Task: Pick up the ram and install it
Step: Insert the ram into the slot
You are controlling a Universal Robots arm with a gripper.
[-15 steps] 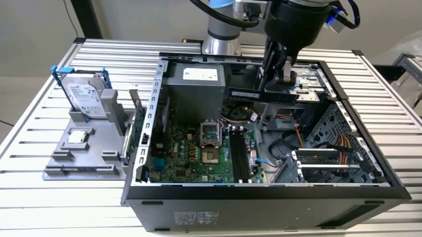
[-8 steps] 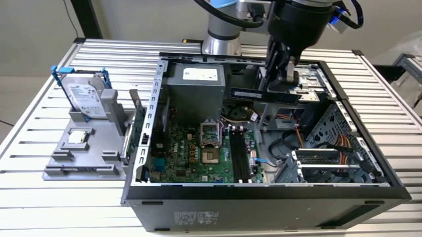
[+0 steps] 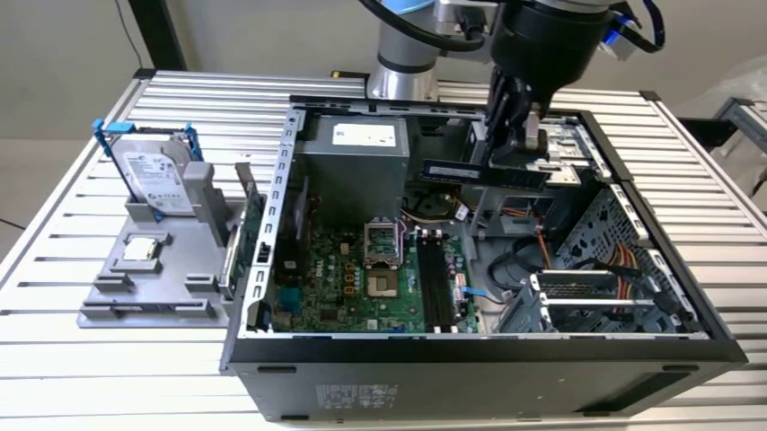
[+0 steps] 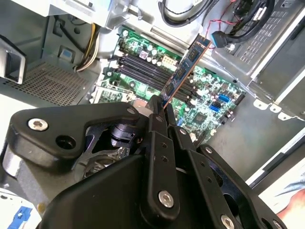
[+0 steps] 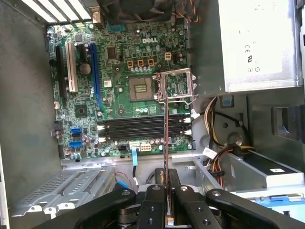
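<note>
While the arm [image 3: 405, 56] reaches down from the far side of the table [image 3: 72, 377], its black wrist hangs over the far right part of the open case [image 3: 480, 368]. The gripper [image 3: 525, 160] points downward there. Its fingers are clamped on the middle of the ram [image 3: 468, 171]. The stick juts level toward the exterior view's left and right, and it hangs in the air above the case floor, touching nothing else.

In the second wrist view the gripper [image 4: 158, 109] pinches the ram [image 4: 183, 71] near its middle, with the dark blue board reaching out over the motherboard [image 4: 205, 109]. In the first wrist view the ram [image 5: 165, 143] shows edge-on as a thin line rising from the gripper [image 5: 165, 193]. It crosses the four black slots [image 5: 138, 126] rather than lying along them. The slots [image 3: 434, 287] are bare and sit well below the stick, nearer than the gripper.

Just left of the slots sits the socket [image 3: 381, 242], its metal frame flipped up. The grey power supply [image 3: 354, 157] stands at the far end of the case, just left of the ram's left tip. Orange and yellow cables [image 3: 599, 260] loop through the right half of the case, beside a metal drive cage [image 3: 599, 305].

Outside the case, on the exterior view's left, a grey tray [image 3: 144, 301] rests on the table. It holds an upright hard drive [image 3: 156, 175] in a blue frame and a small square chip [image 3: 144, 250] lying flat.
</note>
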